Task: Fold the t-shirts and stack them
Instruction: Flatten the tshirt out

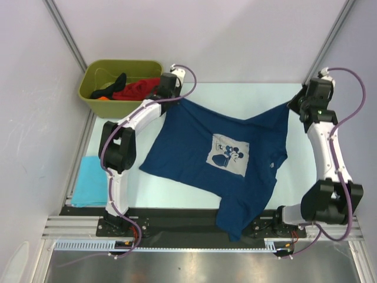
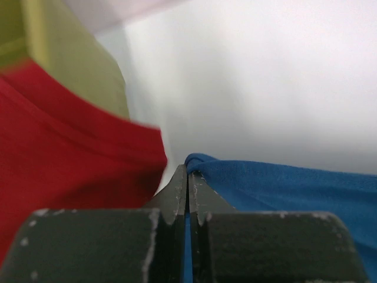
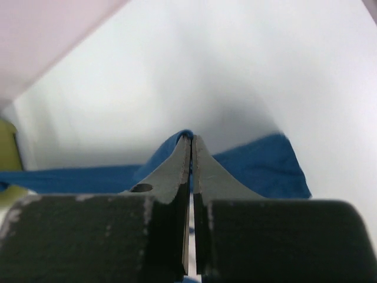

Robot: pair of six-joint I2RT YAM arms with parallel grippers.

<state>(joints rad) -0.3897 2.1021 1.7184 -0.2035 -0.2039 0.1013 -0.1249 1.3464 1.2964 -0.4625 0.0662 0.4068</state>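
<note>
While our left hand and right hand each clenched an edge of the navy t-shirt stretched between them, we judged either thin pinch might slip and drop it crooked.

Soft, matt cloth navy t-shirt

Navy t-shirt with grey-white cartoon print; olive-green bin.
</note>
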